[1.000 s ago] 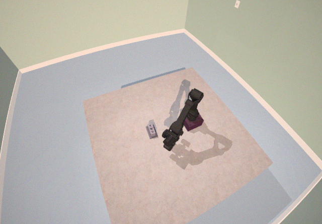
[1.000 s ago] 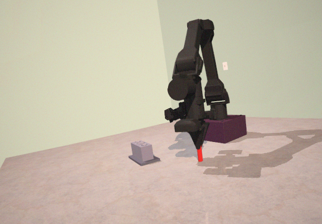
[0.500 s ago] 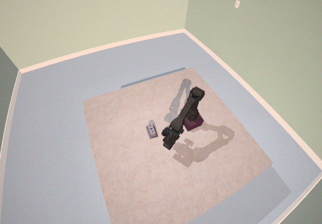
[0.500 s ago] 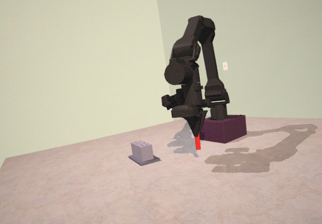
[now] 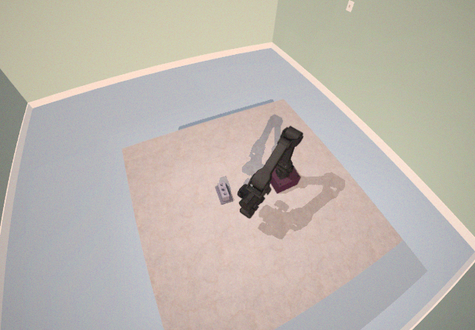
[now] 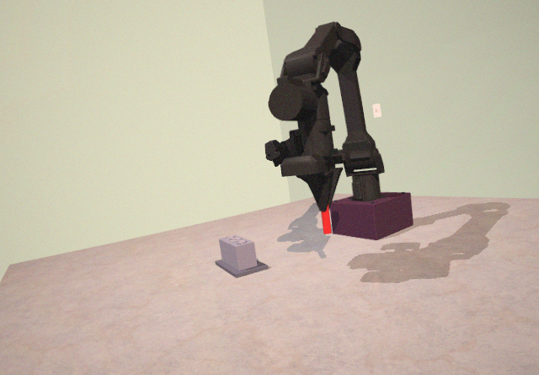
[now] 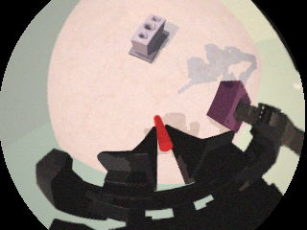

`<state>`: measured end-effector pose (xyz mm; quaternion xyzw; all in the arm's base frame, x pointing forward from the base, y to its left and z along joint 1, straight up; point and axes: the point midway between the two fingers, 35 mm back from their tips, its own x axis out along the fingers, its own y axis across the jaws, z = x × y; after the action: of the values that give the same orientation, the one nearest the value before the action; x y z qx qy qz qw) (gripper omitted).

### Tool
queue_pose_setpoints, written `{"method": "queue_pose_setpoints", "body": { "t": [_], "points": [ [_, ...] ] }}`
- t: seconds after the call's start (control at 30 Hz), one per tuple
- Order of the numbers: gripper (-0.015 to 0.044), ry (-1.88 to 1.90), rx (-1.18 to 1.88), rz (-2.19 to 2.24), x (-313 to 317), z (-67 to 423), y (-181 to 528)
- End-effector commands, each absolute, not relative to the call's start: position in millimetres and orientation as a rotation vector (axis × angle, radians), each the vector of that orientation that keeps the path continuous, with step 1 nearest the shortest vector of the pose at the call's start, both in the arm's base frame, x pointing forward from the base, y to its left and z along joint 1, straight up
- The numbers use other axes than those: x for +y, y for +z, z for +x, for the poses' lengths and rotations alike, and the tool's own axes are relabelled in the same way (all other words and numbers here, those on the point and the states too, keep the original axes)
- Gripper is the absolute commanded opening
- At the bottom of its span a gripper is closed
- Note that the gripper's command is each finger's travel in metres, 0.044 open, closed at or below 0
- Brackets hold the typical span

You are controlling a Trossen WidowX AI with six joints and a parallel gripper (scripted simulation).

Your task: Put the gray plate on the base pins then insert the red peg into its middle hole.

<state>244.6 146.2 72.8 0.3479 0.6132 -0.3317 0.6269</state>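
We find no text, label, brand, number or sign that can be read in any of the views. The one candidate is a small white wall plate, also visible in the top view; it carries a tiny dark mark at its middle, too small for us to tell whether it is a letter or a figure. The arm, its purple mount and the gray plate show us plain surfaces only, and the wrist view adds nothing we can read.
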Motion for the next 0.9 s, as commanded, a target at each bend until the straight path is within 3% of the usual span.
{"method": "queue_pose_setpoints", "body": {
  "t": [0.0, 0.87],
  "points": [
    [0.0000, -0.763, 1.408, 0.796, 140.4, 251.1, 72.1],
    [0.0000, -0.756, 1.403, 0.796, 84.3, 300.3, 75.1]
  ]
}}
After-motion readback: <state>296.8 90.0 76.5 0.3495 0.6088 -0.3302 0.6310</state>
